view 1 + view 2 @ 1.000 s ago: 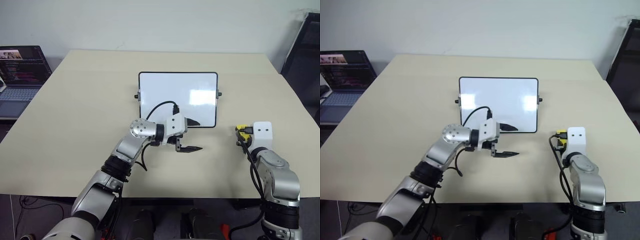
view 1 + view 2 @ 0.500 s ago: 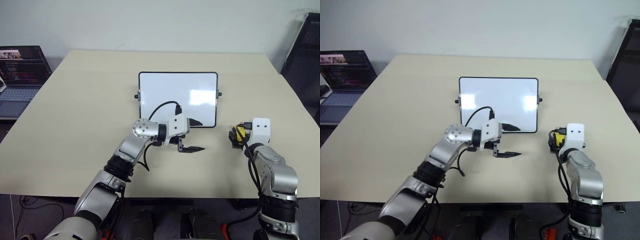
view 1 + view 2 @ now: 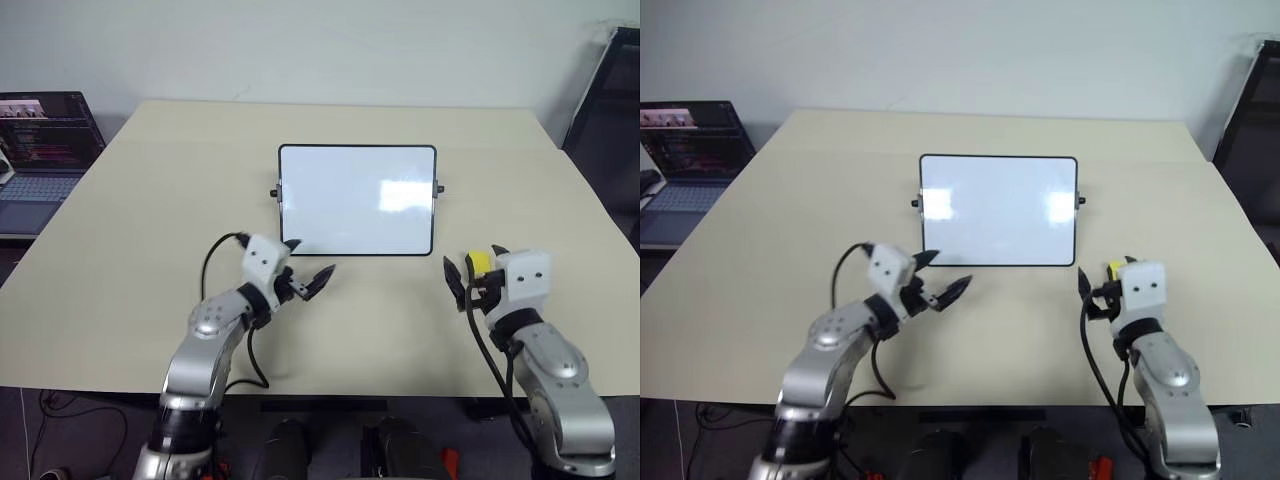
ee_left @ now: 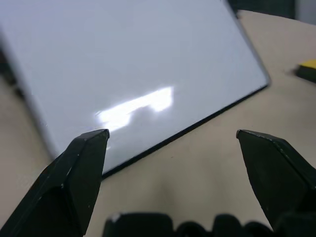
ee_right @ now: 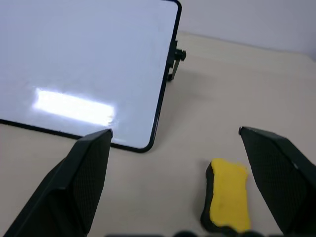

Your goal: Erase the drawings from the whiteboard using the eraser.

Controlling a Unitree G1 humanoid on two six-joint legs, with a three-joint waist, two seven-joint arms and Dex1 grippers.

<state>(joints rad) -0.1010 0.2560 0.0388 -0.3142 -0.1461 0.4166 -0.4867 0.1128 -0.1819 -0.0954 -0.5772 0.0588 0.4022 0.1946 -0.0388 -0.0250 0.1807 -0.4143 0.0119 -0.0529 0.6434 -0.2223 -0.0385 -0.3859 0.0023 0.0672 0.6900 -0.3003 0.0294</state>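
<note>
Whiteboard [image 3: 357,200] stands propped up mid-table, looks wiped clean now. Yellow eraser [image 5: 226,201] sits on the table just off its right corner.

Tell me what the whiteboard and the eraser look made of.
Whiteboard: glossy white surface, probably coated steel or melamine, since it mirrors ceiling light; thin black frame, likely plastic. Eraser: matte yellow top, likely foam or plastic, on a dark base, possibly felt.
</note>
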